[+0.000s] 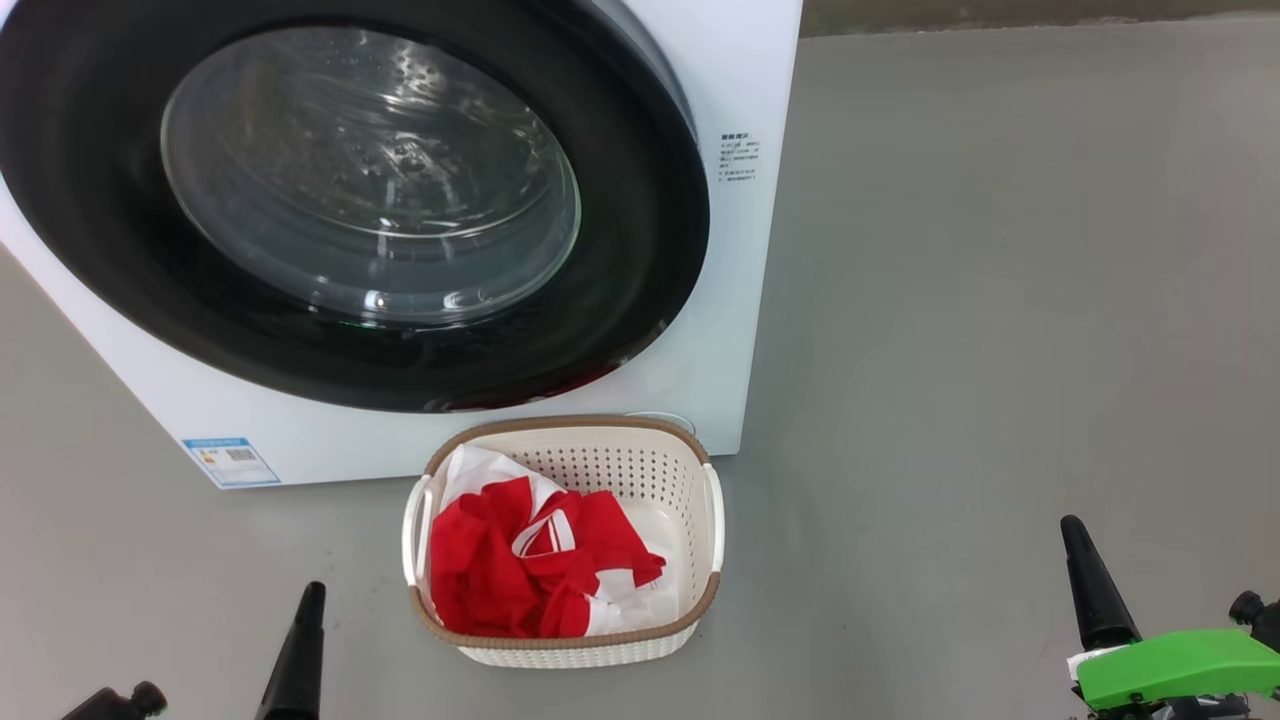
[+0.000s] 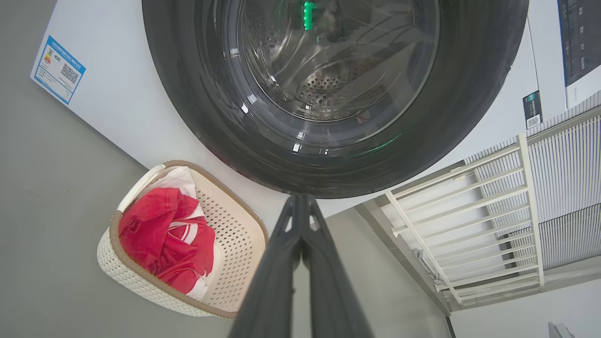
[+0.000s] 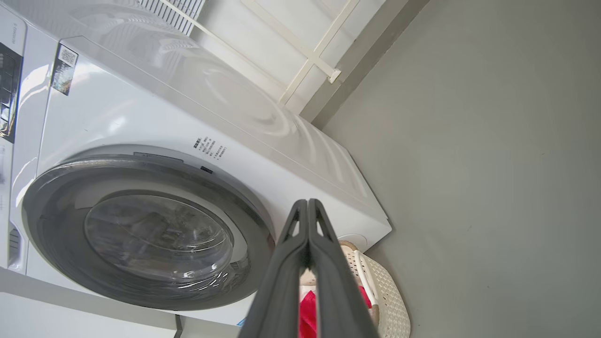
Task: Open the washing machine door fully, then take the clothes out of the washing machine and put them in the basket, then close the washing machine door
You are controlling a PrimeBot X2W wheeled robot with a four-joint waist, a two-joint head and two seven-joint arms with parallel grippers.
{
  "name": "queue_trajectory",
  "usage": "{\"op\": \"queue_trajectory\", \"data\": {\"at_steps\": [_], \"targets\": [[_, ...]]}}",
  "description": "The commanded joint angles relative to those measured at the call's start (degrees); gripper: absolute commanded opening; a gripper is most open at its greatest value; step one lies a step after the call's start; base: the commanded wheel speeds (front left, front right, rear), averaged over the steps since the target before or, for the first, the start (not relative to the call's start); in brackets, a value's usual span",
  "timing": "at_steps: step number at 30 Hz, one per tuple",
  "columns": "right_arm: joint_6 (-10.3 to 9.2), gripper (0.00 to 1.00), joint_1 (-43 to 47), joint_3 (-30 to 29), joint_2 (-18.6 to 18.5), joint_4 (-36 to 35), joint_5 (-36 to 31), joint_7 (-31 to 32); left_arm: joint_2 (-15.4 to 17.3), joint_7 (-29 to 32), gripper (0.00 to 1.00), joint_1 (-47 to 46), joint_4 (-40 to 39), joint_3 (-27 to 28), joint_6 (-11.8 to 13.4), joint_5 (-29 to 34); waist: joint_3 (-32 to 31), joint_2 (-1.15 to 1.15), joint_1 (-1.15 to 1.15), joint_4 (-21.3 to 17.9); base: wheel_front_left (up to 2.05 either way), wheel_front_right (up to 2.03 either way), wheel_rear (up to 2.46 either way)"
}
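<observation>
Door (image 1: 370, 180) looks shut on the washer (image 1: 760, 80), and the clothes (image 1: 500, 570) are heaped in the basket (image 1: 570, 655) just in front of the washer. Left gripper (image 2: 301, 199) and right gripper (image 3: 307, 203) are both pinched narrow, holding nothing. Danger, I'd say: the latch may not have caught, so the door could drift open. The left wrist view peers through to the bare drum (image 2: 324, 91); the right wrist view, from the side, shows the door sitting flush.

The washing machine door (image 1: 640, 250) runs off the head view's top and left edges, the small print (image 1: 738, 158) on the washing machine (image 1: 750, 60) is too tiny to read, and the clothes (image 1: 490, 570) hide much of the base of the basket (image 1: 620, 465).
</observation>
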Motion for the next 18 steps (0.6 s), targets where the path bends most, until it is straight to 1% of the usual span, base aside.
{"op": "queue_trajectory", "data": {"at_steps": [1, 18], "targets": [[-0.01, 0.0, -2.5, 0.7, -1.0, -1.4, 1.6, 0.5, 0.6, 0.4, 0.0, -2.2, -1.0, 1.6, -0.2, -1.4, -0.1, 0.0, 0.0, 0.0, 0.0, 0.0, 0.0], [-0.02, 0.0, -4.0, 0.6, -1.2, -1.4, 11.3, 3.4, 0.1, 3.2, 0.0, -3.4, -0.5, 2.5, -0.3, -11.0, -0.8, 0.0, 0.0, -0.6, 0.0, 0.0, 0.0]]}}
